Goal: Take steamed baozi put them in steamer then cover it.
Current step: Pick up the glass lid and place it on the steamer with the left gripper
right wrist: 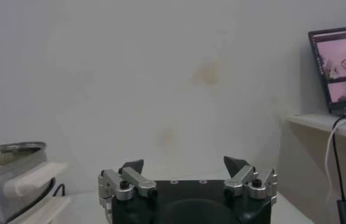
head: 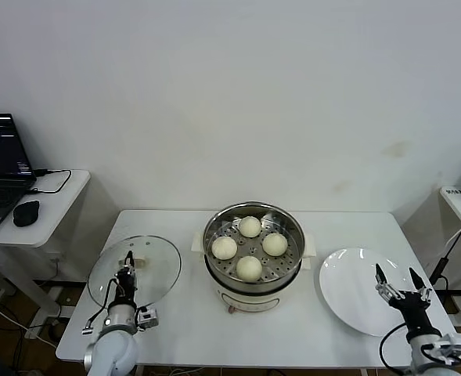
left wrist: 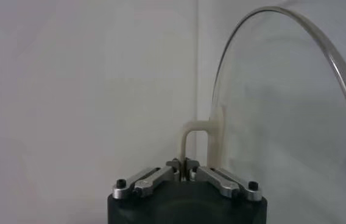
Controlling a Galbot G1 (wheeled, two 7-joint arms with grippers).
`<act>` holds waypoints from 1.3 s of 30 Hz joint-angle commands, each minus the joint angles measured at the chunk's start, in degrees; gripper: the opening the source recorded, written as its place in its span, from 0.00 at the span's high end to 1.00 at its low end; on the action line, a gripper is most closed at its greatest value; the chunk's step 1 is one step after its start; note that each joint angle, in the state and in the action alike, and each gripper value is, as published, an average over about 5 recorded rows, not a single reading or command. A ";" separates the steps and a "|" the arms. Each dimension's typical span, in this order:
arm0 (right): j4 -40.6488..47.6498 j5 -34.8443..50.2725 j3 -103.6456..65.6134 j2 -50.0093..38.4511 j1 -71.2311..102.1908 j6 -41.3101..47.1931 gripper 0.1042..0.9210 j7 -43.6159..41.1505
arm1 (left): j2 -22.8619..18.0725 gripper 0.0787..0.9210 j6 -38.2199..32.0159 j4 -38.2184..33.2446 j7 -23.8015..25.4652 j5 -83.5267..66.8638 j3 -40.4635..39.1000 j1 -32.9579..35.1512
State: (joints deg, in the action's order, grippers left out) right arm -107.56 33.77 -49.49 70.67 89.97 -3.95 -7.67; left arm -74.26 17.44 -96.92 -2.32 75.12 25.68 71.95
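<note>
no readable text, laptop screen (head: 1, 147) lit but illegible, steamer (head: 251, 258) carries no legible label

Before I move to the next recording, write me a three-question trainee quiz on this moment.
1. How many steamed baozi lie in the steamer?
2. True or false: the glass lid already covers the steamer.
3. Which gripper is shut on the lid's handle? A) left gripper B) right gripper C) neither

Key:
1. Four, on the perforated tray.
2. False: it is left of the steamer, at the left gripper.
3. A. The right gripper's jaws stand open over the white plate, holding nothing.
</note>
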 commanded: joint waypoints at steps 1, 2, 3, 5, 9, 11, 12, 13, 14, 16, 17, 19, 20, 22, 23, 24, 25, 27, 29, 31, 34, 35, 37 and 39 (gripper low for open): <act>-0.17 0.18 0.34 -0.02 -0.58 0.03 0.12 0.02 | -0.40 0.94 7.39 -21.93 9.95 3.03 -0.33 3.62; -0.25 0.23 0.35 -0.05 -0.60 0.03 0.12 0.02 | -0.20 0.94 7.42 -23.16 10.62 3.44 -0.64 4.03; -0.34 0.29 0.33 -0.08 -0.60 0.03 0.12 0.01 | 0.07 0.94 7.60 -24.32 11.22 4.37 -1.10 4.44; -0.52 0.43 0.21 -0.11 -0.60 0.04 0.12 0.02 | 0.66 0.94 9.34 -26.18 11.57 7.31 -2.45 4.78; -0.58 0.64 -0.05 -0.09 -0.64 0.10 0.12 0.02 | 1.34 0.94 14.06 -28.94 13.85 14.02 -5.62 3.36; -0.40 0.51 -0.12 0.03 -0.77 0.13 0.12 0.00 | 1.19 0.94 14.83 -30.00 15.50 17.02 -7.40 2.44; -0.32 0.41 -0.14 0.13 -0.83 0.14 0.12 -0.01 | 0.91 0.94 14.90 -30.31 16.17 18.11 -8.20 2.10; -0.26 0.29 -0.16 0.26 -0.88 0.16 0.12 -0.02 | 0.48 0.94 14.97 -30.53 16.85 19.08 -9.19 1.70; -0.22 0.12 -0.20 0.42 -0.92 0.23 0.12 -0.04 | -0.02 0.94 14.95 -30.54 17.30 19.78 -10.13 1.36; -0.19 -0.38 -0.31 0.77 -0.93 0.37 0.12 -0.07 | -1.13 0.94 14.88 -30.07 17.94 20.43 -11.74 0.66; -0.17 -0.73 -0.41 0.96 -0.91 0.44 0.12 -0.07 | -1.69 0.94 14.86 -29.54 18.15 20.66 -12.59 0.20; -0.07 -1.75 -0.69 1.37 -0.86 0.51 0.12 -0.08 | -2.73 0.94 14.77 -28.26 18.44 21.08 -13.98 -0.75; -0.01 -2.23 -0.86 1.60 -0.82 0.54 0.12 -0.07 | -3.36 0.94 14.74 -27.63 18.66 21.32 -14.67 -1.36; 0.09 -2.95 -1.13 2.07 -0.70 0.54 0.12 -0.06 | -4.75 0.94 14.30 -26.89 19.13 22.57 -15.99 -2.42; 0.15 -3.16 -1.22 2.30 -0.66 0.53 0.12 -0.06 | -5.70 0.94 13.95 -26.82 19.50 23.49 -16.70 -2.95; 0.23 -3.37 -1.29 2.57 -0.63 0.51 0.12 -0.05 | -6.73 0.94 13.63 -26.82 20.01 24.43 -17.63 -3.49; 0.37 -3.59 -1.32 2.86 -0.65 0.46 0.12 -0.06 | -7.75 0.94 13.34 -26.70 20.60 25.34 -18.77 -3.98; 0.72 -4.09 -1.30 3.39 -0.81 0.33 0.12 -0.06 | -9.99 0.94 13.20 -25.57 21.47 26.65 -21.30 -5.08; 1.00 -4.51 -1.24 3.84 -1.00 0.24 0.12 -0.06 | -12.03 0.94 13.44 -23.13 21.69 27.35 -23.79 -6.11; 1.10 -4.73 -1.30 4.16 -1.11 0.22 0.12 -0.08 | -14.05 0.94 13.64 -20.34 21.50 27.97 -25.67 -7.05; 1.29 -4.77 -1.51 4.44 -1.34 0.25 0.12 -0.09 | -16.60 0.94 14.16 -16.22 21.82 28.57 -28.23 -8.97; 1.42 -4.82 -1.54 4.49 -1.45 0.26 0.12 -0.10 | -17.11 0.94 14.45 -14.80 22.08 28.64 -29.11 -9.89; 1.64 -4.90 -1.53 4.55 -1.66 0.28 0.12 -0.10 | -17.74 0.94 15.00 -11.84 22.41 28.75 -30.99 -11.76; 1.85 -4.96 -1.57 4.64 -1.89 0.28 0.12 -0.13 | -17.84 0.94 15.45 -9.38 22.70 28.46 -32.51 -13.39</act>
State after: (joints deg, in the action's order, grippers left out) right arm -106.16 29.67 -50.96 74.63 88.33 -3.70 -7.78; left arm -85.93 31.60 -117.02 18.14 100.55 2.99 65.30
